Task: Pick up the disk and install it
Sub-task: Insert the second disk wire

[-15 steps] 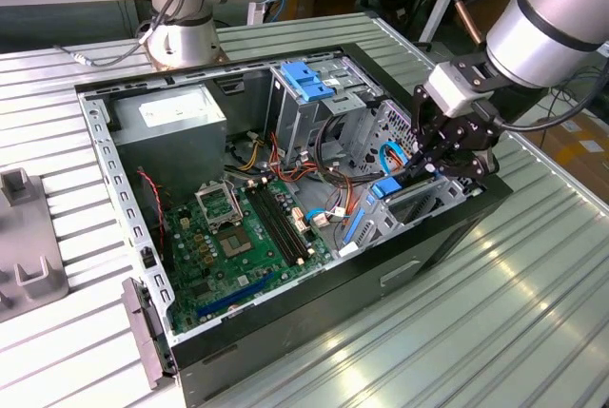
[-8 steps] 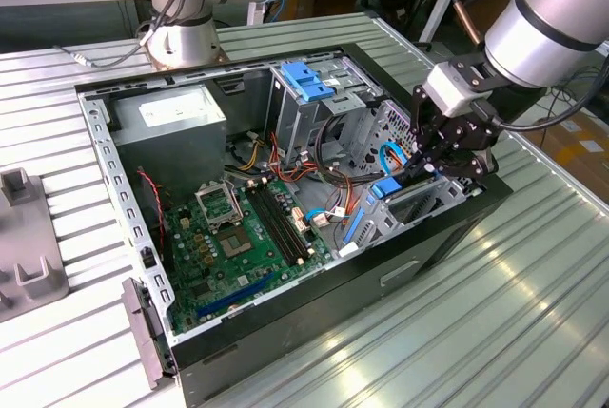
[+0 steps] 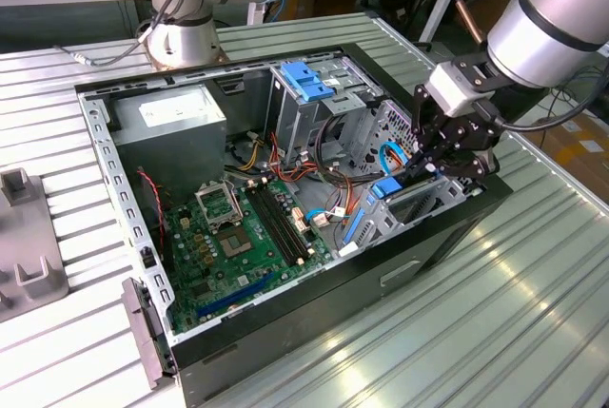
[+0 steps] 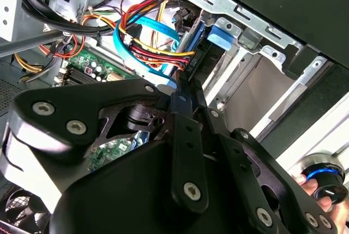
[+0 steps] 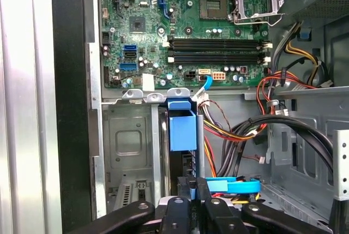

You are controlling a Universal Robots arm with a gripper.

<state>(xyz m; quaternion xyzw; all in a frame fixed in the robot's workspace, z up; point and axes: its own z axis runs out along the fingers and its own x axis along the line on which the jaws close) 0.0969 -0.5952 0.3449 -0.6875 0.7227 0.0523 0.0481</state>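
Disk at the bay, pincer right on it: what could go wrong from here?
1. The disk stands on edge in the bay slot; a slight tilt could jam its blue rails against the bay's metal walls.
2. The blue cable and the red-yellow wire bundle run just beside the pincer; they could snag or get pinched.

The exterior view looks down at the open computer case (image 3: 285, 189) from above; both wrist views look closely into its drive bay (image 5: 180, 130).

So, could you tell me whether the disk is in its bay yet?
In: the disk stands on edge, slotted inside the bay, by the hand.
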